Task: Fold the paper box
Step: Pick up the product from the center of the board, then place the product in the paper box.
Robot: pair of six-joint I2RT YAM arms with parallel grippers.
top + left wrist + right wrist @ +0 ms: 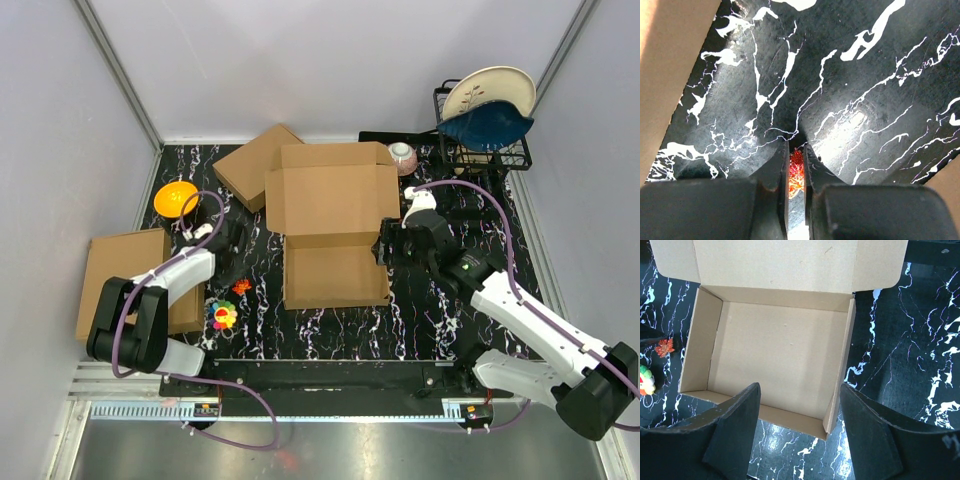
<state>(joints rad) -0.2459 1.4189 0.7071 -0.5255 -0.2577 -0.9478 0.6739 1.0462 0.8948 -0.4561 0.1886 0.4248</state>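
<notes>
While the right pincer (800, 387) is hovering wide open, empty, the paper box (775, 345) is lying beneath it; the left pincer (796, 145) is sitting shut. You are handling light, stiff cardboard: grip the lid flap (775, 262) edge.

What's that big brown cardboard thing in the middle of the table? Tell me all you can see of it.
The paper box is plain brown cardboard, a shallow tray whose four low walls stand up, empty inside. Its wide lid, with rounded side flaps, is open on the far side. It rests on the black marbled table. The right gripper, open, hangs over its right wall; contact is unclear.
</notes>
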